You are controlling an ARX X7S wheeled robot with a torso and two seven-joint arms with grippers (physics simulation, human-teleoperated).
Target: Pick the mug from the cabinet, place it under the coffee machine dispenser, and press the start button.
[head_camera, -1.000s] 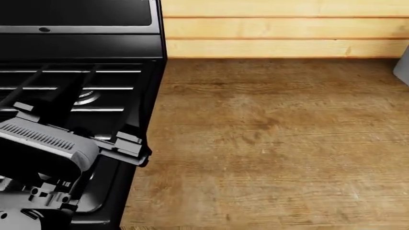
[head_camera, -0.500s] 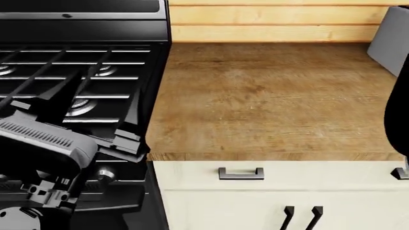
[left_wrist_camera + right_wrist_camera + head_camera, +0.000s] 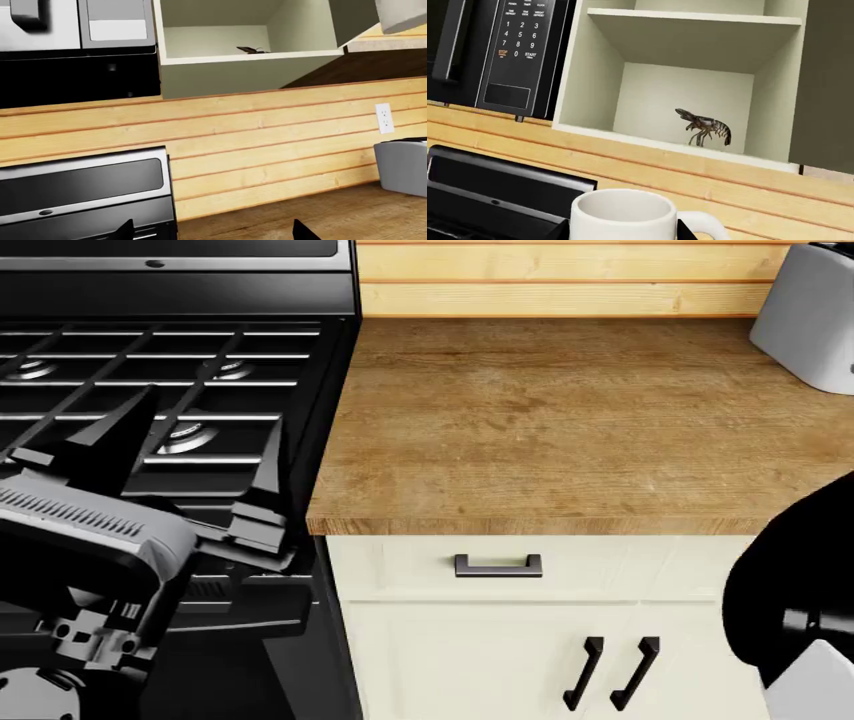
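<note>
The white mug (image 3: 624, 215) stands upright between the dark fingers (image 3: 560, 231) of my right gripper (image 3: 622, 232), which is shut on it; its loop handle (image 3: 707, 225) sticks out past one finger. In the head view only the right arm (image 3: 794, 610) shows, at the lower right, with the mug hidden. My left gripper (image 3: 200, 455) hangs over the black stove (image 3: 80, 370), open and holding nothing; its fingertips (image 3: 303, 232) stand wide apart. The open cabinet (image 3: 594, 75) is behind the mug. The coffee machine dispenser and start button are out of view.
A boxy white toaster (image 3: 814, 315) sits at the back right of the wooden counter (image 3: 561, 430). Below the counter's front edge are a drawer handle (image 3: 497, 566) and cabinet door handles (image 3: 611, 672). A lobster figure (image 3: 704, 127) stands in the cabinet beside the microwave (image 3: 507, 50).
The head view has drawn back and tilted down: the counter's front edge, drawer and doors came into sight, the toaster shows more, and the right arm entered at the lower right.
</note>
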